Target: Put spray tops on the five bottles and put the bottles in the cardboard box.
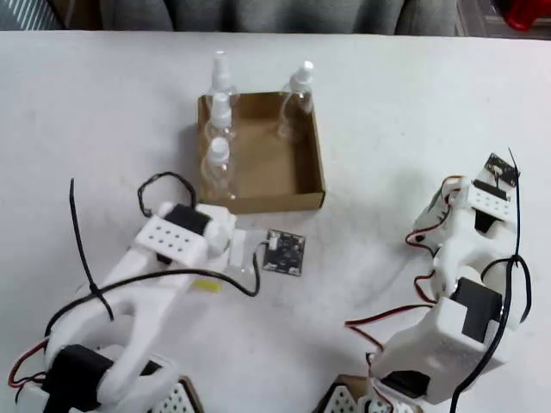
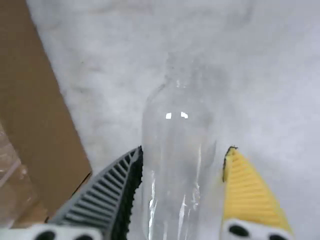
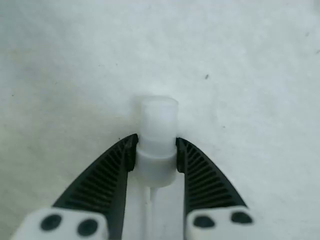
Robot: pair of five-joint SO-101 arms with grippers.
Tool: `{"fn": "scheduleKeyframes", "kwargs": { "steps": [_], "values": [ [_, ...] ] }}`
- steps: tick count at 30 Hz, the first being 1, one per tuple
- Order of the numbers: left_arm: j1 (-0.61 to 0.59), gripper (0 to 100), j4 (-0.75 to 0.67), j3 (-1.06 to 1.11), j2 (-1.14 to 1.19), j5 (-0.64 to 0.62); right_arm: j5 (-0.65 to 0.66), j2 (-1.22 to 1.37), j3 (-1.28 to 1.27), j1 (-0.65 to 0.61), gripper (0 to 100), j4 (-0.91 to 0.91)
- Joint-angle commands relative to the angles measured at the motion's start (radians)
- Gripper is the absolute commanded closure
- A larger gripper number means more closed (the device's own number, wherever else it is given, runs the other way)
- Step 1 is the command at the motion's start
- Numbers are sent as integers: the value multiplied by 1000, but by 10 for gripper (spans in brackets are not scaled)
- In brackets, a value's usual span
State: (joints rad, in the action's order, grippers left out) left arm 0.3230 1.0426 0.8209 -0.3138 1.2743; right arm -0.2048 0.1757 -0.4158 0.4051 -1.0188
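Not yet gripping the one uncapped bottle (image 2: 177, 125), the left hand (image 2: 183, 152) is open around its clear sides; the right hand (image 3: 155, 142) pinches a spray top (image 3: 158, 117) by its collar. Capping looks like the step in hand: next, grip the bottle, then line the top's tube up with the neck. Beyond the left hand, the cardboard box (image 1: 312, 146) holds four capped bottles (image 1: 218, 163).

White table (image 1: 103, 103) with cardboard box (image 1: 275, 204)

The bottle (image 2: 176, 155) has a blurred neck and cut-off base; the spray top (image 3: 157, 131) has its tube cut off.
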Motion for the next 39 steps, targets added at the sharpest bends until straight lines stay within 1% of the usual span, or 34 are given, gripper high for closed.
{"fn": "scheduleKeyframes", "kwargs": {
  "steps": [1,3,6,9,12,20,24,29,32,36,39],
  "values": [
    [12,741,-21,-14,-51,-15,12,2,43,-12,982,12],
    [12,718,-32,-25,-50,-49,12,2,44,-12,982,12],
    [12,678,-100,-26,-44,-143,12,2,44,-12,982,12],
    [15,670,-127,2,-42,-144,14,2,44,-12,982,12],
    [33,671,-166,48,-42,-114,14,2,44,-12,982,12],
    [30,671,-273,120,-39,-114,14,2,43,-13,982,12],
    [30,672,-287,75,36,-146,14,2,41,-13,982,12],
    [-1,673,-242,-5,122,-147,14,2,40,-13,982,12],
    [-5,712,-242,-5,124,-143,14,2,40,-13,982,12],
    [-2,836,-239,-5,124,-141,14,2,40,-13,982,12],
    [5,901,-210,-5,124,-138,14,2,41,-13,982,12]
  ]
}}
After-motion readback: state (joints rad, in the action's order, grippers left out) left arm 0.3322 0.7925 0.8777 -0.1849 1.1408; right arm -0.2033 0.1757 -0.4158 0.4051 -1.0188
